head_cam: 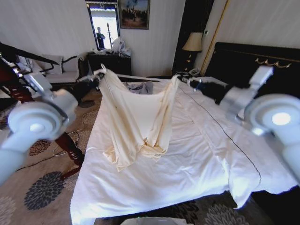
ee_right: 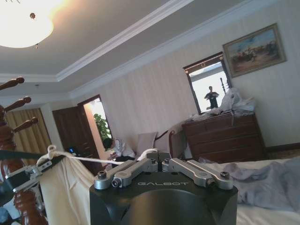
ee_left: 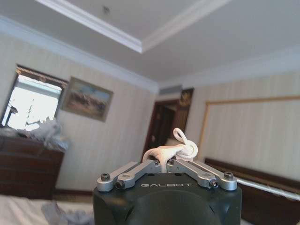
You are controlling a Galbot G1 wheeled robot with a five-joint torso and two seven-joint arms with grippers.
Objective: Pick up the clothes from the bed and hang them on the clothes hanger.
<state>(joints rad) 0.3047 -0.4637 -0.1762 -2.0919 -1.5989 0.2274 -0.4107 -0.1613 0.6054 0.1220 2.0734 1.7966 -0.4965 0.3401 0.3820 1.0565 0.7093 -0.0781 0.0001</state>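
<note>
The clothes (head_cam: pixel 136 122) hang stretched between both arms above the middle of the bed (head_cam: pixel 187 164), lower hem pooling on the white duvet. The left gripper (head_cam: pixel 100 73) is clamped on one top corner; a knot of cream fabric pokes out between its closed fingers. The right gripper (head_cam: pixel 180 78) pinches the other corner the same way. Risk: both pinches look thin, so thin fabric could slip free, or the dragging hem could snag.
</note>
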